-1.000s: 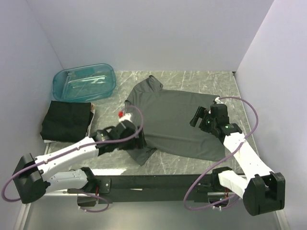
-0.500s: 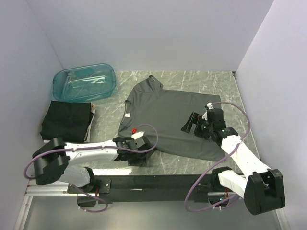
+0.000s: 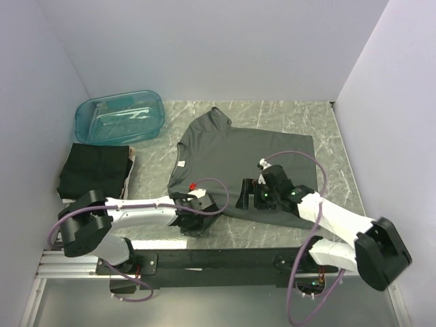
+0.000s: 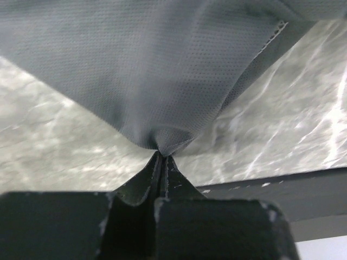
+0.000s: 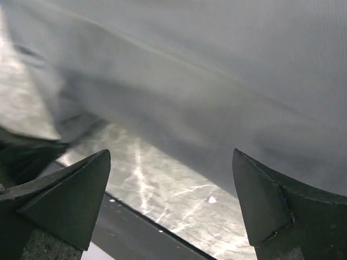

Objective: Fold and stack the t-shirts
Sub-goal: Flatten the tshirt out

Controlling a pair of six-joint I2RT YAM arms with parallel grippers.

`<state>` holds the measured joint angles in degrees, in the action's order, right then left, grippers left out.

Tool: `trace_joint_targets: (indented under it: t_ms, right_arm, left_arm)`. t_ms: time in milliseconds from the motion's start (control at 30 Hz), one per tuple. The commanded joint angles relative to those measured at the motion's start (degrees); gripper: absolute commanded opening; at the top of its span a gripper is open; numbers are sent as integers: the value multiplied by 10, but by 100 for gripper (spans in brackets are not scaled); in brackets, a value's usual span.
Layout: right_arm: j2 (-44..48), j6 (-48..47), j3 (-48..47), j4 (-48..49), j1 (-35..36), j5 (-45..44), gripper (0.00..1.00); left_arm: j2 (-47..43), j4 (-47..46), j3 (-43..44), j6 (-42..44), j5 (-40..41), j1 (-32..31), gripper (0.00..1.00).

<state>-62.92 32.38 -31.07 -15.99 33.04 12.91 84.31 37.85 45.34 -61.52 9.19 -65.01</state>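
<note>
Pinching the near left sleeve of the flat t-shirt (image 3: 238,160) at the centre of the table (image 3: 324,120), the left gripper (image 4: 161,156) is pressed together; lower the spread right gripper (image 5: 171,162) fully onto the near hem before closing.

Soft even light, blurred wrist close-ups

From above, the left gripper (image 3: 199,218) sits over the near left sleeve tip of the spread t-shirt (image 3: 245,160), and the right gripper (image 3: 246,194) covers some cloth just behind its near hem, so I see neither spot; the collar label (image 3: 181,164) is too small to read. I can't count the layers in the folded dark stack (image 3: 95,170) at the left, and the teal tub (image 3: 88,122) shows only pale streaks inside. Both wrist views crop the fabric, and a dark shape (image 5: 24,157) at the left of the right one is too blurred to name.
</note>
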Motion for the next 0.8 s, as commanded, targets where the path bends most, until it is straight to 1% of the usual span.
trace_joint_targets:
  t_ms: [0, 67, 133, 200, 233, 333, 533, 600, 633, 667, 733, 767]
  right_arm:
    - [-52, 21, -10, 12, 9, -43, 99]
    - [-72, 31, -15, 0, 8, -67, 99]
    - [-94, 40, -16, -4, 7, -74, 99]
    - [-112, 44, -18, -16, 8, -91, 99]
    - [-116, 44, -23, -22, 7, -98, 99]
    - [-118, 43, -30, -37, 6, -112, 99]
    - [-107, 8, -46, -50, 6, -112, 99]
    - [-100, -6, -52, -64, 6, -128, 99]
    - [-95, -11, -52, -69, 6, -128, 99]
    - [-79, -27, -54, -72, 8, -139, 99]
    - [-60, -45, -54, -73, 8, -131, 99]
    - [-38, -63, -54, -66, 11, -107, 99]
  left_arm:
    - [-32, 50, 20, 31, 7, -1, 1]
    - [-56, 66, 21, 45, 0, -1, 1]
    - [-75, 99, 22, 55, 12, -1, 1]
    - [-86, 105, 16, 77, 3, 0, 1]
    - [-90, 103, 9, 89, -27, 0, 1]
    - [-85, 87, -9, 111, -71, 0, 1]
    - [-51, 80, -19, 155, -104, 0, 1]
    - [-43, 106, -4, 150, -94, 1, 1]
    - [-40, 115, 2, 147, -94, 1, 6]
    - [-40, 122, 12, 139, -76, 0, 28]
    - [-47, 112, 21, 138, -87, 0, 57]
    - [-53, 104, 26, 139, -103, 0, 67]
